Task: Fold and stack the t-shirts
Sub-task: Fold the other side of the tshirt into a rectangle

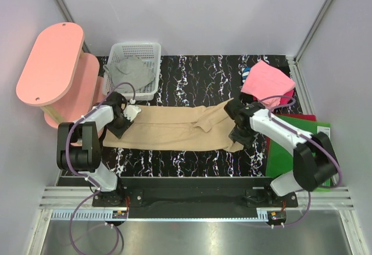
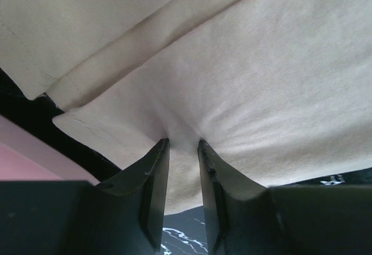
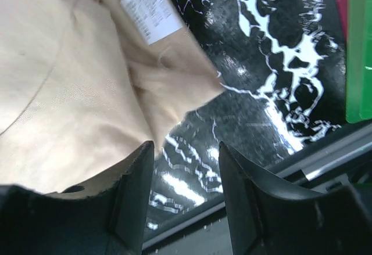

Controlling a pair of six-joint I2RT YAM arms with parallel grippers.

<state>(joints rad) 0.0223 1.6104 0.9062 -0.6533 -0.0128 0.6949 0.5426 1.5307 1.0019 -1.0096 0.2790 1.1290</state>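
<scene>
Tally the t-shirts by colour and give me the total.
tan t-shirt: 1
grey t-shirt: 1
pink t-shirt: 1
Total: 3

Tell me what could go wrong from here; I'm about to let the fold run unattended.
1. The left tool pinches only a small pucker of the large tan cloth t-shirt near its edge; a pull might slip it free.
2. The right tool is open, black marbled table showing between its fingers and the cloth beside one; folding now would likely drag the shirt one-sided.
</scene>
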